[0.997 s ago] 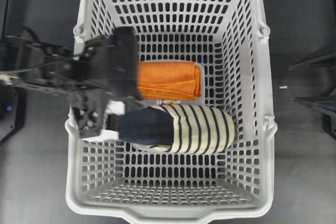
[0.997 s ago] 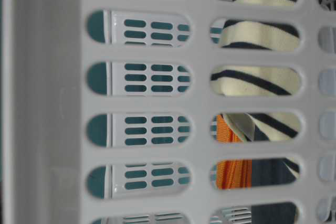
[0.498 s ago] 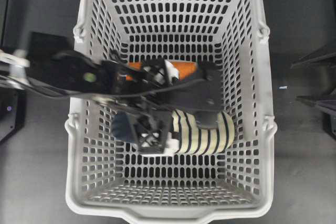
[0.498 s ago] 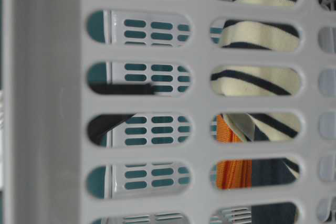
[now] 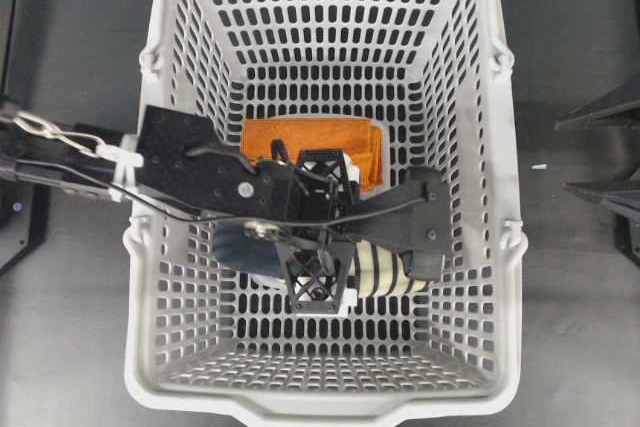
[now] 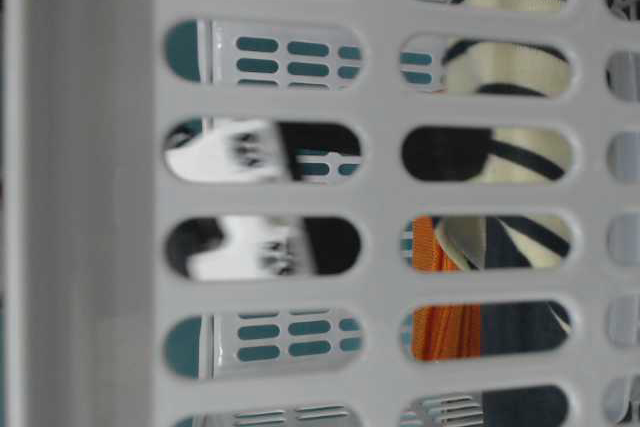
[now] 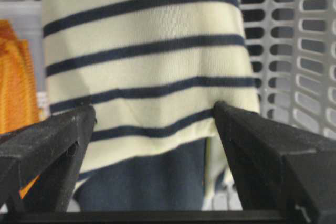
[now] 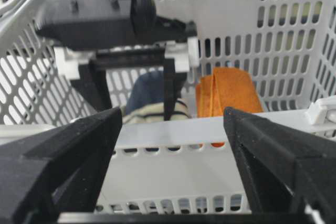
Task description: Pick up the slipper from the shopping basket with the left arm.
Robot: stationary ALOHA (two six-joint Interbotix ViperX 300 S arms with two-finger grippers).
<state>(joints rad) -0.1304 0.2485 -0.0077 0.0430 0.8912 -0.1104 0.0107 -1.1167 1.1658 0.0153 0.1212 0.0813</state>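
We judge this to be the approach just short of the grasp; our left arm (image 5: 190, 172) reaches in over the rim of the shopping basket (image 5: 500, 147) from the side and hangs its left claw (image 7: 152, 129) above the slipper (image 7: 147, 61), which lies on the basket floor near the middle, just beside the folded orange cloth (image 5: 320, 137); in the wrist view the 2 fingers (image 7: 47, 145) stand apart, 1 at each side of the striped upper where it meets the navy insole, so the opening straddles the slipper across its width, presumably because the soft upper can be pinched there; whether the tips already touch the fabric we cannot tell; the cloth sits close to 1 finger, so a closing pinch might catch it; the right claw (image 8: 173, 145) waits outside the basket wall with its fingers spread wide and holding nothing, looking in over the rim, clear of the work.
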